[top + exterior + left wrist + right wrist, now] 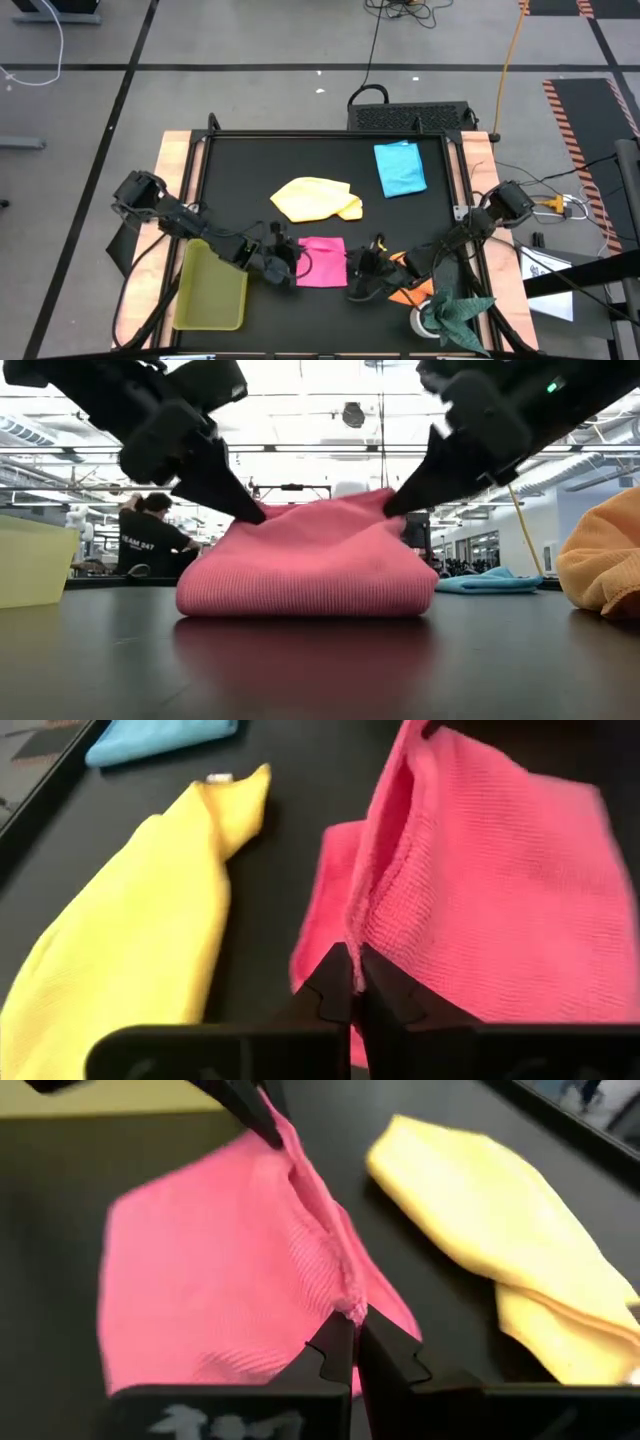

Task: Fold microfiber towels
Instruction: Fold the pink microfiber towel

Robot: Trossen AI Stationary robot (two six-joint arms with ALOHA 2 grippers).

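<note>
The pink towel (322, 262) lies near the table's front middle, its lower part flat on the table and one edge raised into a ridge (320, 505). My left gripper (297, 263) is shut on the ridge's left end and my right gripper (349, 268) on its right end. The yellow towel (315, 198) lies loosely folded behind it. The light blue towel (400, 168) lies flat at the far right. The orange towel (405, 285) lies crumpled, partly under my right arm. My left gripper pinches the left end of the pink towel's raised edge (356, 942) between its two fingertips, slanting down from the table's left. How many layers it holds I cannot tell. The towel's lower part (300, 595) rests on the table. My right gripper pinches the right end of the same raised edge (350, 1306) between its two fingertips, slanting down from the table's right. The edge runs as a lifted ridge between the two grippers, above the rest of the towel on the table.
A translucent yellow-green tray (212, 287) stands at the front left beside my left arm. A green plant in a white pot stands at the front right. The black mat (250, 170) is bare at the far left. A person (150, 535) shows in the room behind.
</note>
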